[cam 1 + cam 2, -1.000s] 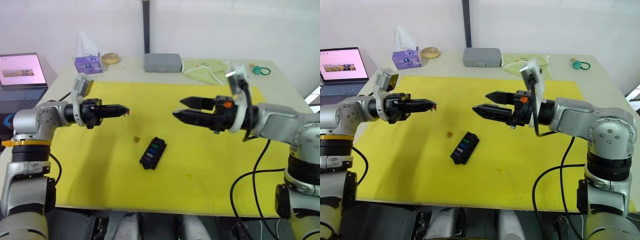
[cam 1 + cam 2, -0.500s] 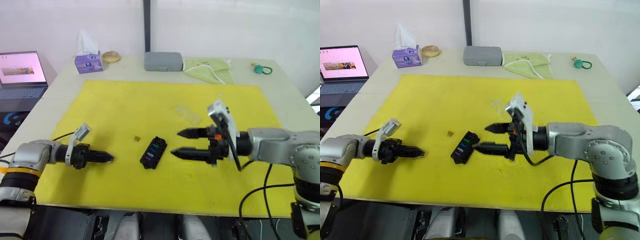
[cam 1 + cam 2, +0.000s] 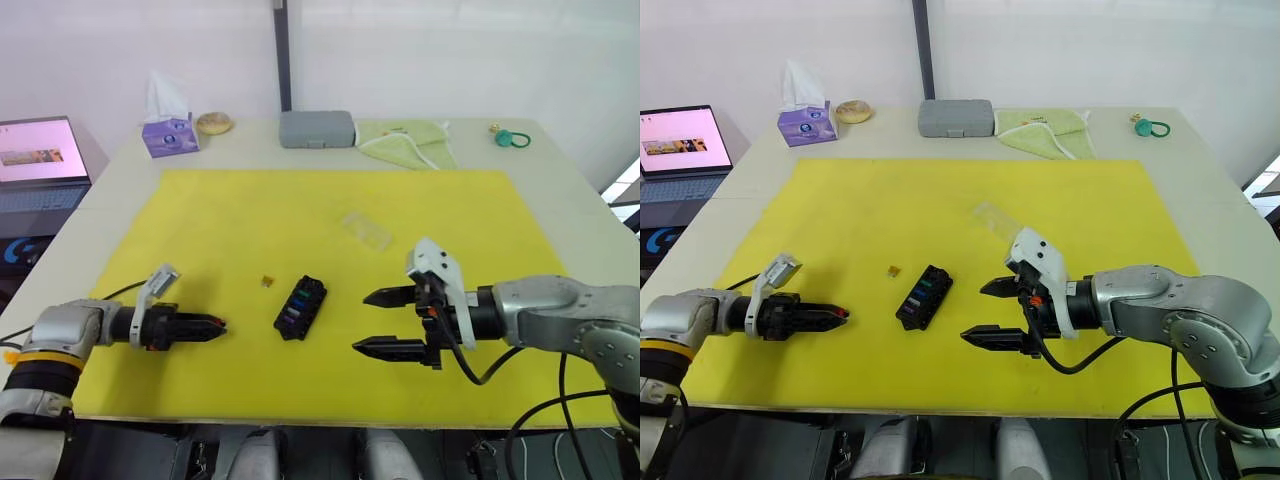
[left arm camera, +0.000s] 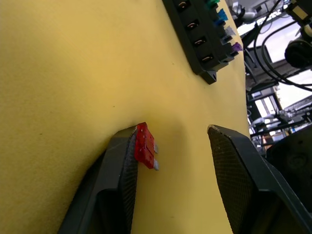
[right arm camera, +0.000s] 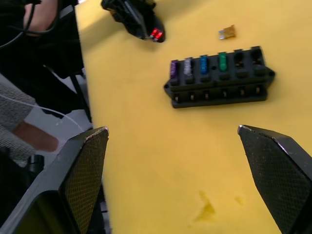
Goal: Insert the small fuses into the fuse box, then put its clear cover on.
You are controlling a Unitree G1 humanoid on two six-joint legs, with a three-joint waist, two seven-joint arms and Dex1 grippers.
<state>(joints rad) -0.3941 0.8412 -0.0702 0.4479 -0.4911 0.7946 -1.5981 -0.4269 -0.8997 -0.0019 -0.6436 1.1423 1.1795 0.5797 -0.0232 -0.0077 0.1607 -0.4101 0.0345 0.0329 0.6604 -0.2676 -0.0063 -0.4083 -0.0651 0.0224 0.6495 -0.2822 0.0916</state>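
The left tool [image 3: 212, 326] lies low on the yellow mat [image 3: 250, 220], released, a red fuse [image 4: 145, 151] sticking to one finger. The right tool [image 3: 372, 321] is spread wide beside the fuse box [image 3: 300, 307], which holds four fuses. An orange fuse [image 3: 268, 281] lies near it; the clear cover [image 3: 366, 230] lies farther back. A grey case [image 3: 316, 128] stands on the table [image 3: 560, 190].

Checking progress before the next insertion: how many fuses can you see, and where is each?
6. Purple, grey, blue and green fuses sit in the fuse box; the orange fuse lies on the mat beside it; the red fuse rests against one finger of the open left hand.
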